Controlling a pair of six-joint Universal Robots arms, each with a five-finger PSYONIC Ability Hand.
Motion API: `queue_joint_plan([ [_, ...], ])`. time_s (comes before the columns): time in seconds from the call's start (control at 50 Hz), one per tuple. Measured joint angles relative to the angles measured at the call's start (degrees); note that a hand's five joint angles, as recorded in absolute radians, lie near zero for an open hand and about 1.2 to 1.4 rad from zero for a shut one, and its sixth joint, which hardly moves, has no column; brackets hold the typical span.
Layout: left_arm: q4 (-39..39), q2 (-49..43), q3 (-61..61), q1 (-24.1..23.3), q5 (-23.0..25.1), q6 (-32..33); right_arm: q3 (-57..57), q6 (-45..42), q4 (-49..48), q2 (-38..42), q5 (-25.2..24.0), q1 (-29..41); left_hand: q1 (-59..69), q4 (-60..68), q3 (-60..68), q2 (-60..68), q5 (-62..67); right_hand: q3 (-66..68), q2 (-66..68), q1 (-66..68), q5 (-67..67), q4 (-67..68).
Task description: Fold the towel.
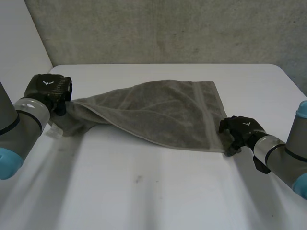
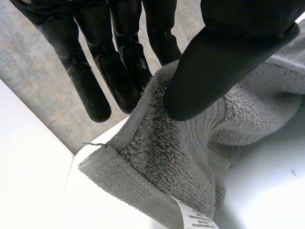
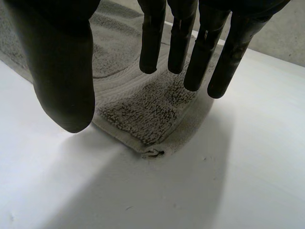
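A grey towel lies stretched across the white table, bunched and raised at its left end. My left hand grips that left corner. In the left wrist view the thumb presses the towel against the fingers, and a white label hangs from the hem. My right hand is at the towel's near right corner. In the right wrist view its fingers are straight and its thumb stands apart, just above the flat corner, holding nothing.
A grey concrete wall rises behind the table's far edge. Bare white tabletop runs from the towel to the front edge and along the right side.
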Motion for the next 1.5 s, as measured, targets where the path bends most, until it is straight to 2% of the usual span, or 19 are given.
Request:
queue_joint_plan([
  [0.44, 0.1, 0.0, -0.5, 1.0, 0.0, -2.0, -0.8, -7.9, -3.2, 2.8, 0.7, 0.3, 0.0, 0.0, 0.0, 0.0, 0.0, 3.3, 2.8, 3.2, 3.4, 3.2],
  [0.88, 0.1, 0.0, -1.1, 1.0, 0.0, -2.0, -2.8, -11.8, -6.0, 5.3, 1.3, 0.4, 0.0, 0.0, 0.0, 0.0, 0.0, 7.9, 7.5, 7.6, 5.1, 8.1],
  [1.28, 0.1, 0.0, -1.1, 1.0, 0.0, -2.0, -5.1, -11.8, -7.5, 5.9, 1.5, 0.4, 0.0, 0.0, 0.0, 0.0, 0.0, 9.4, 8.7, 8.9, 8.5, 9.4],
  [1.38, 0.1, 0.0, -1.1, 1.0, 0.0, -2.0, -5.3, -11.9, -7.5, 6.1, 1.4, 0.4, 0.0, 0.0, 0.0, 0.0, 0.0, 12.9, 13.1, 12.6, 11.9, 13.0],
  [1.5, 0.1, 0.0, -1.2, 1.0, 0.0, -2.0, -5.9, -12.0, -7.5, 6.9, 0.7, 0.5, 0.0, 0.0, 0.0, 0.0, 0.0, 24.2, 24.8, 24.6, 23.5, 24.3],
])
